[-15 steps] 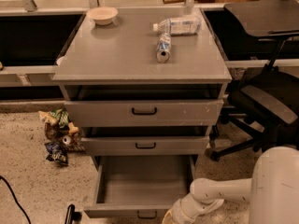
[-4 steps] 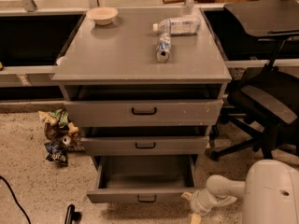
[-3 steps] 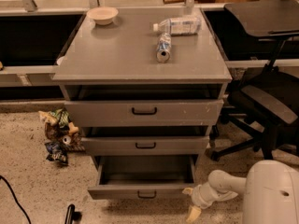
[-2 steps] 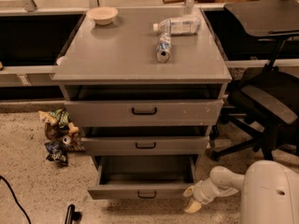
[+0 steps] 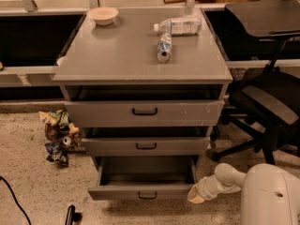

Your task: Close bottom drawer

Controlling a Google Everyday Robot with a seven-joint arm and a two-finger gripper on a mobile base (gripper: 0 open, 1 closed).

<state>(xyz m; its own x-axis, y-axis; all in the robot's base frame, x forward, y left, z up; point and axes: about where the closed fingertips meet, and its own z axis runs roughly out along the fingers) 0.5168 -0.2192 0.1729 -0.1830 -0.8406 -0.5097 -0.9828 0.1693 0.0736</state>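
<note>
Down at the foot of the cabinet (image 5: 122,60), the bottom drawer (image 5: 143,191) sits pulled partway out, bare grey inside showing. Gripper (image 5: 196,194) is just beside its right front corner, can't tell if it's open or closed.

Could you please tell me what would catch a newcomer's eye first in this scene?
The grey cabinet stands with all three drawers ajar, the bottom drawer pulled out farthest. The gripper is low beside that drawer's right front corner. On top lie a can and a bottle, with a bowl at back left.
</note>
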